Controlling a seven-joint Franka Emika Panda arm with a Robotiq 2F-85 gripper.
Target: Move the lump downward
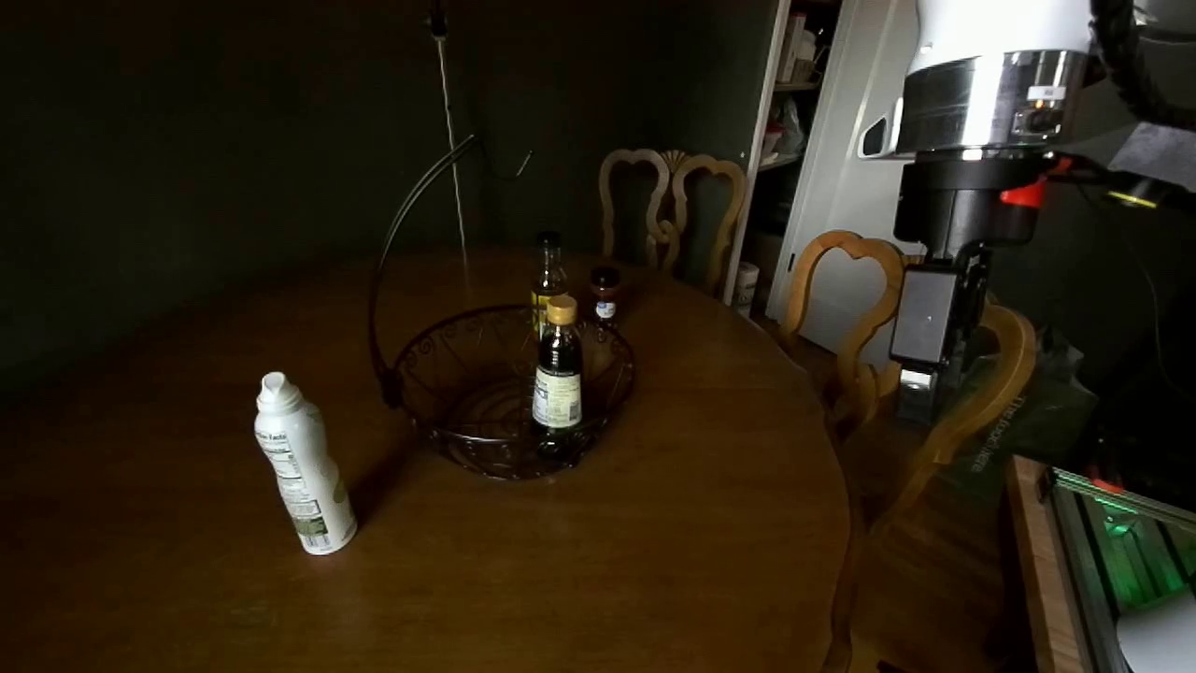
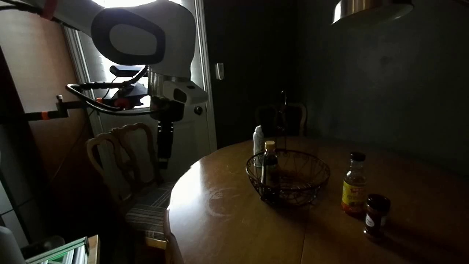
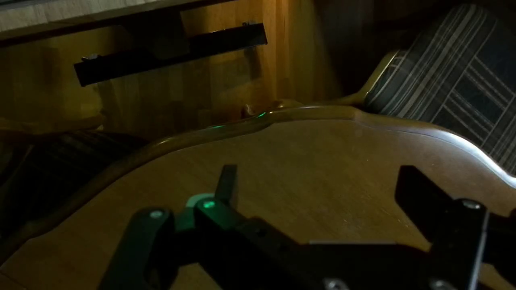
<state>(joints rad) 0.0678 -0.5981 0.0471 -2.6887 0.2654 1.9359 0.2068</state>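
Observation:
The lump, a pendant lamp with a bronze-brown metallic shade (image 2: 372,10), hangs at the top right of an exterior view, with its upper part cut off by the frame. It does not show in the wrist view. My gripper (image 3: 318,171) is open, with its two dark fingers wide apart and only tabletop seen between them. In both exterior views the gripper (image 1: 920,393) points down near the table's edge, far from the lamp. It also shows at the left of an exterior view (image 2: 163,161). It touches nothing.
The round wooden table (image 2: 234,227) bears a dark wire basket (image 1: 467,439) with an arched handle, a gold-capped bottle (image 1: 558,393), a white bottle (image 1: 304,467), a yellow-labelled bottle (image 2: 354,187) and a small dark jar (image 2: 376,214). Wooden chairs (image 1: 850,248) stand around it.

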